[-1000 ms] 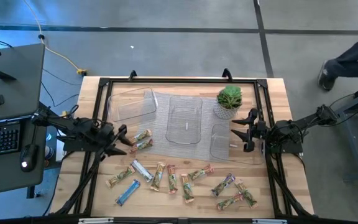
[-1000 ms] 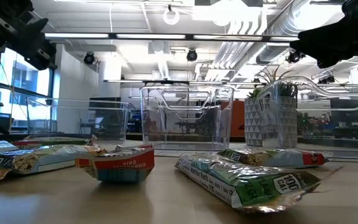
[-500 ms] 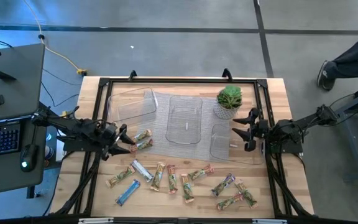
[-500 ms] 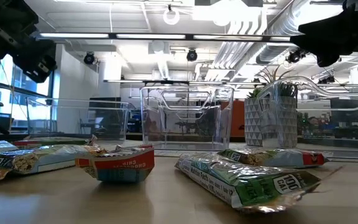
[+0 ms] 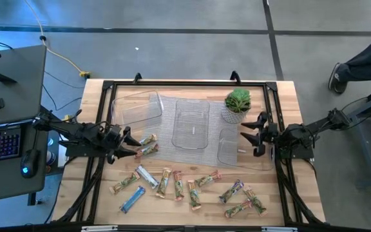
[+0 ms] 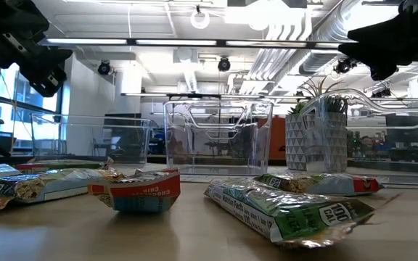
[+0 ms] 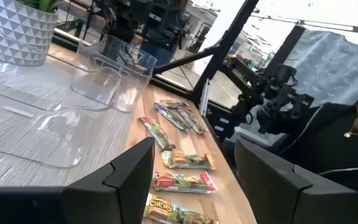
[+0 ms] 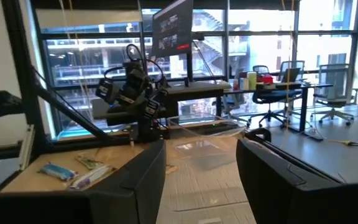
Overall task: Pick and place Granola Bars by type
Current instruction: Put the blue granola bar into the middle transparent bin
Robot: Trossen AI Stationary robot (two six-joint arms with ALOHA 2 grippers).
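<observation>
- Left hand (image 5: 129,146) open and empty, poised above the counter (image 5: 95,96) at its left side, just beside the pair of bars (image 5: 147,145) lying next to the mat.
- Right hand (image 5: 255,137) also open, empty, waiting over the right tray (image 5: 228,146); leave it parked.
- Granola Bars (image 5: 192,189) are scattered loose along the counter's front edge, none in any tray yet, so sorting looks barely begun.
- Likely step: left hand drops onto the nearest bar of the pair.
- Do it well: line the fingers across the bar's narrow width, come straight down, close on one bar only since the two touch.
- Foil wrappers probably slip; pinch mid-length, lift clear before travelling.
- Match wrapper type to one tray; left tray (image 5: 136,107) is nearest.
</observation>
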